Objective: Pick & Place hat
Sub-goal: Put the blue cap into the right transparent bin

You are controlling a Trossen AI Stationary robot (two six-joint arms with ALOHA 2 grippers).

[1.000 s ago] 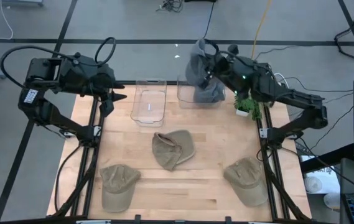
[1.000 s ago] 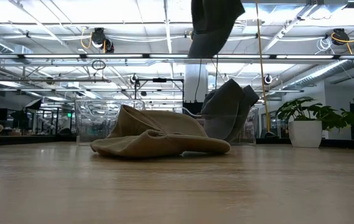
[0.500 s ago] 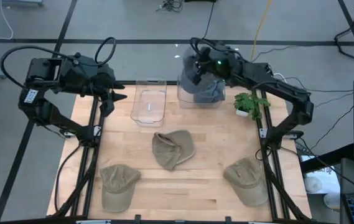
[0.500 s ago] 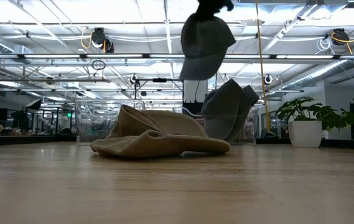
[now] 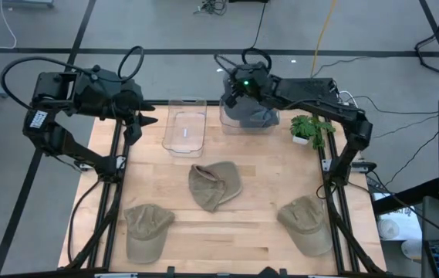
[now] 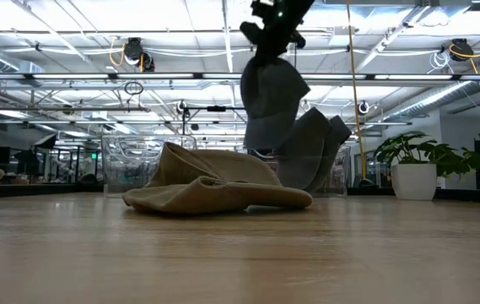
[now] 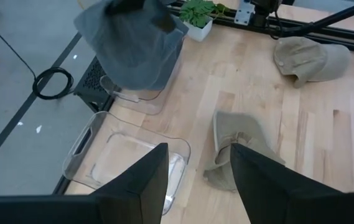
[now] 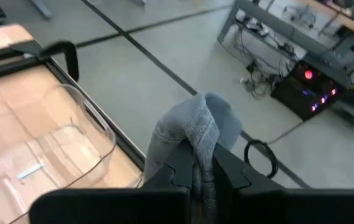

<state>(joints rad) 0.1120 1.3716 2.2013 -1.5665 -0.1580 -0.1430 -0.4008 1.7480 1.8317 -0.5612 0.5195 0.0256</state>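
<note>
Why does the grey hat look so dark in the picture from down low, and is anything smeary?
Low view: bright ceiling lights behind leave the grey hat a dark shape. Left wrist view: the hat is smeared. Right wrist view: the right gripper pinches the hat; the room behind looks soft.

- Robotics lab or open industrial workspace.
- Wooden table (image 5: 234,224) on a black metal frame (image 5: 116,166), two arms mounted at its sides.
- Grey concrete floor (image 5: 173,27) with dark tape lines, loose cables (image 5: 327,23).
- Low view: exposed ceiling with pipes (image 6: 138,78), strip lights, glass-walled bays behind.
- Right wrist view: electronics box with lit LEDs (image 8: 307,90) and wiring on the floor.
- Potted plant (image 6: 412,165) on the table's edge.
</note>
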